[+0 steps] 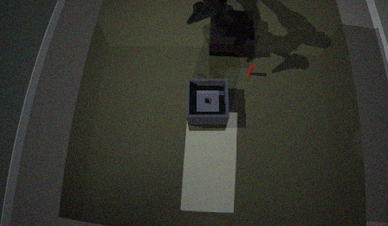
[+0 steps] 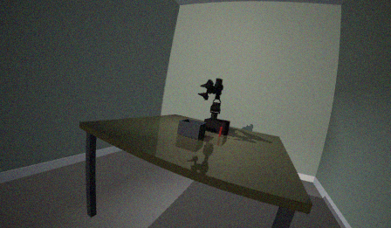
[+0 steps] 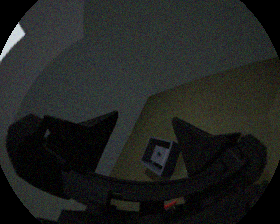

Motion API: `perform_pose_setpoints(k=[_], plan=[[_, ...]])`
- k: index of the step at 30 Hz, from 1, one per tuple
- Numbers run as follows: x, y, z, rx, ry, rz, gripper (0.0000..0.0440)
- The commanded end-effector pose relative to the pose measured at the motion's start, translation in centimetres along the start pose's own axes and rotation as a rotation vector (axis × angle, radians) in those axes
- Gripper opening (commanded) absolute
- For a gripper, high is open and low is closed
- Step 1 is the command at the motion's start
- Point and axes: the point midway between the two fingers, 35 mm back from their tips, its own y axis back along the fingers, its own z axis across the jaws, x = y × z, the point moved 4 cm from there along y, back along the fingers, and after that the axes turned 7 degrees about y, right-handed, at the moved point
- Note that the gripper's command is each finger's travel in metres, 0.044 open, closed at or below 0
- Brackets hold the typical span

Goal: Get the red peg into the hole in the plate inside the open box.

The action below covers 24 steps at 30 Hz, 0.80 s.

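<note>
The red peg (image 1: 250,70) (image 2: 220,131) (image 3: 171,204) stands upright on the table, to the right of the open box in the top and exterior views. The grey open box (image 1: 208,119) (image 2: 189,129) (image 3: 172,158) stands on the table. Inside it lies a light plate (image 1: 202,106) (image 3: 155,158) with a dark hole near its middle; the hole holds no peg. My gripper (image 2: 201,90) (image 3: 146,117) is wide open, with nothing between its fingers. It hangs high above the table, apart from the peg and the box. In the top view it is partly cut off at the top edge.
The dark robot base (image 1: 231,37) (image 2: 222,126) stands behind the box, close to the peg. A pale rectangle (image 1: 209,170) shows on the table (image 1: 130,144) (image 2: 249,171) in front of the box. Arm shadows fall across the table to the right of the base.
</note>
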Motion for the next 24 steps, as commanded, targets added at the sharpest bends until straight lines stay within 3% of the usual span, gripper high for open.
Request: perform_pose_setpoints(k=[1, 4, 14, 24], plan=[[0.0, 0.0, 0.2, 0.000, 0.015, 0.013, 0.0416], [0.4, -0.1, 0.9, 0.003, 0.065, 0.067, 0.0440], [3.9, -0.3, 3.2, 0.054, 0.239, 0.341, 0.0440], [9.5, -0.1, 3.7, 0.208, 0.390, 0.612, 0.0439]])
